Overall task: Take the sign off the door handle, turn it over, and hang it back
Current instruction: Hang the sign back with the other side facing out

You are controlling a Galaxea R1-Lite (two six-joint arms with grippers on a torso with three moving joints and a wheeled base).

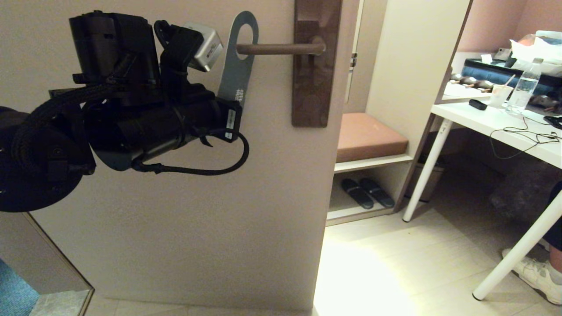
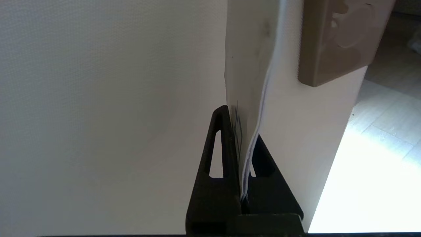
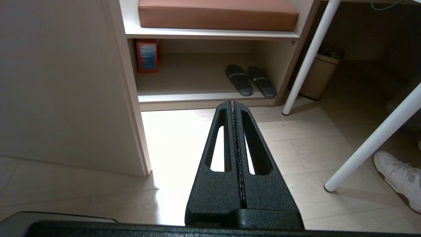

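The sign (image 1: 235,83) shows its blue-grey face and leans along the door, the tip of the door handle (image 1: 281,48) standing in its round hole. The handle is a brown lever on a tall brown backplate (image 1: 314,87). My left arm (image 1: 145,114) reaches in from the left, its body hiding the fingers in the head view. In the left wrist view the left gripper (image 2: 241,123) is shut on the lower end of the sign (image 2: 250,65), whose off-white face shows there. My right gripper (image 3: 233,102) hangs low over the floor, shut and empty.
The pale door (image 1: 175,219) fills the left half. To its right is a shelf unit with a brown cushion (image 1: 369,136) and dark slippers (image 1: 366,193). A white table (image 1: 483,118) with a bottle (image 1: 524,87) stands at the right, a person's shoe (image 1: 535,272) beside its leg.
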